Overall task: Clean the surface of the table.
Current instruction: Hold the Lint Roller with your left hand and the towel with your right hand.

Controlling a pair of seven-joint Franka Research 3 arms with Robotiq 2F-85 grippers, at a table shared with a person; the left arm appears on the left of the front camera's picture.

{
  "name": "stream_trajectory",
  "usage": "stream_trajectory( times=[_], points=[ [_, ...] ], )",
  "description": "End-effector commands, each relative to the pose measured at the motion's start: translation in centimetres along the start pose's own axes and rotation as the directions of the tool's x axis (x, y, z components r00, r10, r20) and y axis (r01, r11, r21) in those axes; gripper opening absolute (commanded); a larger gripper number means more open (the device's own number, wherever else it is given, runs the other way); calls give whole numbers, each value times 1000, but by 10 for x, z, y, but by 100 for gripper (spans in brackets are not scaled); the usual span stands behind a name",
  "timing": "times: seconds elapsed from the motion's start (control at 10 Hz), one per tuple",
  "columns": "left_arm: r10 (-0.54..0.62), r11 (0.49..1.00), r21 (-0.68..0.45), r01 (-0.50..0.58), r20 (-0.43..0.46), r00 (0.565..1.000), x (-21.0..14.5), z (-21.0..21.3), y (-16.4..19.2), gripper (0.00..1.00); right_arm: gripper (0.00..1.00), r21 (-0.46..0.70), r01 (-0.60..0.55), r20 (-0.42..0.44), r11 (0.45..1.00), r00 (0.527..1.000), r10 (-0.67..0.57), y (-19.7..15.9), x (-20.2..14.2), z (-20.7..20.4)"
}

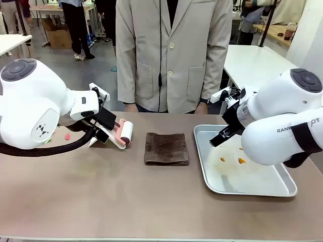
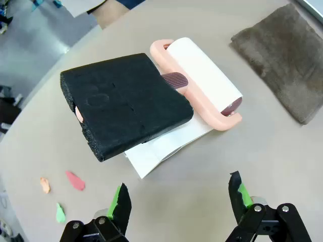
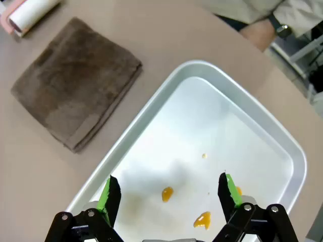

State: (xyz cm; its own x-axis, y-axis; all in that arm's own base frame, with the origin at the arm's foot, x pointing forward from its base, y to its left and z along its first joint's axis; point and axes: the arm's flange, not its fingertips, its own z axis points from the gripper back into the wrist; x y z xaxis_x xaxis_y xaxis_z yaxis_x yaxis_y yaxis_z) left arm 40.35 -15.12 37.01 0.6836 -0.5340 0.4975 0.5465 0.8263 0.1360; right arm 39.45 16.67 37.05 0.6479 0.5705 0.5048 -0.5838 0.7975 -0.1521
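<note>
The brownish-taupe table [image 1: 126, 201] holds a pink lint roller [image 2: 202, 75] with a white roll. Its handle sits in a black foam block [image 2: 126, 106], over a white sheet [image 2: 161, 148]. My left gripper [image 2: 179, 199] is open, just short of the block and touching nothing. Small red [image 2: 74, 180], orange [image 2: 45, 185] and green [image 2: 60, 213] scraps lie on the table beside it. A folded brown cloth [image 1: 166, 148] lies mid-table. My right gripper [image 3: 169, 194] hangs open above the silver tray [image 3: 262, 131], over orange spots [image 3: 167, 193].
A person in a beige jacket [image 1: 171, 50] stands at the far edge, with a hand [image 3: 257, 33] near the tray's far corner. The tray [image 1: 252, 189] takes up the right side of the table. White-topped tables [image 1: 252, 63] stand behind.
</note>
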Motion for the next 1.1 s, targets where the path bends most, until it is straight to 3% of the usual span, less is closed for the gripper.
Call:
stream_trajectory(
  times=[0.0, 1.0],
  points=[
    [0, 1000, 0, 0, 0, 1000, 0, 0, 0, 100, 100, 0, 0, 0, 1000, 1000, 0, 0, 0, 0],
    [0, 1000, 0, 0, 0, 1000, 0, 0, 0, 100, 100, 0, 0, 0, 1000, 1000, 0, 0, 0, 0]
  ],
)
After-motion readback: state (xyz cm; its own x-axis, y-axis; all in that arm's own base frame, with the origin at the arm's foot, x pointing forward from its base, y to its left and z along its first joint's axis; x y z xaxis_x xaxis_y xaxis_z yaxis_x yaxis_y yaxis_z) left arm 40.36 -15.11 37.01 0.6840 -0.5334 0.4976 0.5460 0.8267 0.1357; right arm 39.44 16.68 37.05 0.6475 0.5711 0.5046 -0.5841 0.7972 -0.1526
